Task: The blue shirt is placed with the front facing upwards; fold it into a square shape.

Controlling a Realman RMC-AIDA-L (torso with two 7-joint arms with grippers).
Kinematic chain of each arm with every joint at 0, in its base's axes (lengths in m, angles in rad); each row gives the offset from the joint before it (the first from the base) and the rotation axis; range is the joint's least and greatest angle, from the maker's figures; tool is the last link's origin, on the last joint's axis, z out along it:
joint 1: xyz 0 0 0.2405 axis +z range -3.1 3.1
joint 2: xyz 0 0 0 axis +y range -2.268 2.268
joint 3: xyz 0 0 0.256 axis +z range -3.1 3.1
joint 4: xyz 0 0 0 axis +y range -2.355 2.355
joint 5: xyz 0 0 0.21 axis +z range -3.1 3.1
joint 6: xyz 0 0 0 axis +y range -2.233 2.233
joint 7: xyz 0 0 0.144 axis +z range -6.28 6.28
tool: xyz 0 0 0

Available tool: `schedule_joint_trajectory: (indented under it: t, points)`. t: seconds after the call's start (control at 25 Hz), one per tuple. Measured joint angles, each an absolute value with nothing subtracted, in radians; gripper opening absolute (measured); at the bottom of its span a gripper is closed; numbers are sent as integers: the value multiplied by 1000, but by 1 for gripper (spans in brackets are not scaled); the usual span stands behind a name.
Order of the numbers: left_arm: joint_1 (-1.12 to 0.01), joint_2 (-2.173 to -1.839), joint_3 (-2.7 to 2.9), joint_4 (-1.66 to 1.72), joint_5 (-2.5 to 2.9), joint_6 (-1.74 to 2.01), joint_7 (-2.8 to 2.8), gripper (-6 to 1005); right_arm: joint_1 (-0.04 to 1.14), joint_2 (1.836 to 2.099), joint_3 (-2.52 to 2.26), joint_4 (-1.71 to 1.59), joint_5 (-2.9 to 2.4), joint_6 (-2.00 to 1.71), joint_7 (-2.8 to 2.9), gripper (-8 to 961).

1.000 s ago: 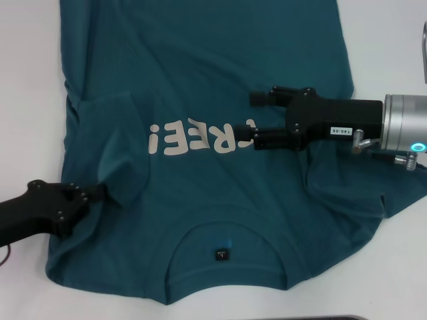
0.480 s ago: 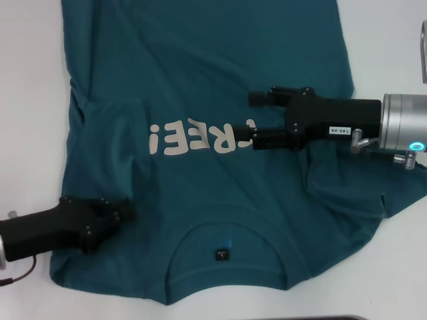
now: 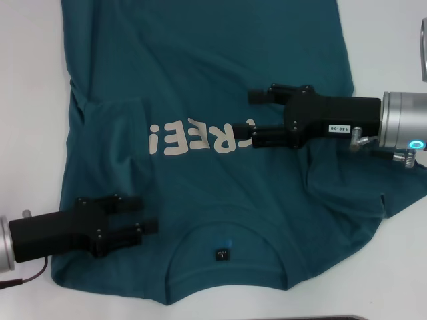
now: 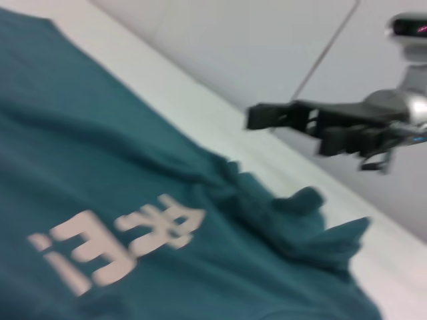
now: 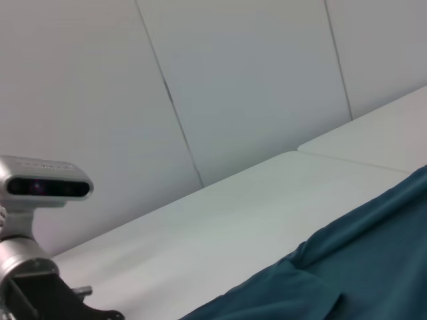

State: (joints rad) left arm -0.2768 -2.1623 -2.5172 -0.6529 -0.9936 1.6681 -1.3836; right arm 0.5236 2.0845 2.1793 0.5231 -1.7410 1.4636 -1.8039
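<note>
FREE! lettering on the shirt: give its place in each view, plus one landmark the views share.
Head view: FREE! lettering mid-frame on the blue shirt, the right gripper at its end.
Left wrist view: the letters low and left of centre.
Right wrist view: not in it.
Shared landmark: the shirt's teal cloth.

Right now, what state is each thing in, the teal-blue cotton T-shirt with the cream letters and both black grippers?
Teal-blue cotton T-shirt: spread on the white table, front up, cream letters showing, only the left sleeve folded inward, body not yet folded.
Left gripper: open, empty, over the shirt's shoulder beside the collar.
Right gripper: open, empty, over the chest at the end of the letters.
</note>
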Motion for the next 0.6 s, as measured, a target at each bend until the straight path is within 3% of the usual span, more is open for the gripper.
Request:
schedule_joint_trajectory:
  t: [0.28, 0.6]
  points:
    - [-289, -2159, -2532, -683, -1008, 1796, -1382, 632, 520, 2084, 2182, 523, -1741, 1463, -1804, 899]
    - [-299, -2160, -2590, -691, -1069, 1786, -1382, 626, 514, 2082, 2185, 530, -1741, 1465, -1805, 899]
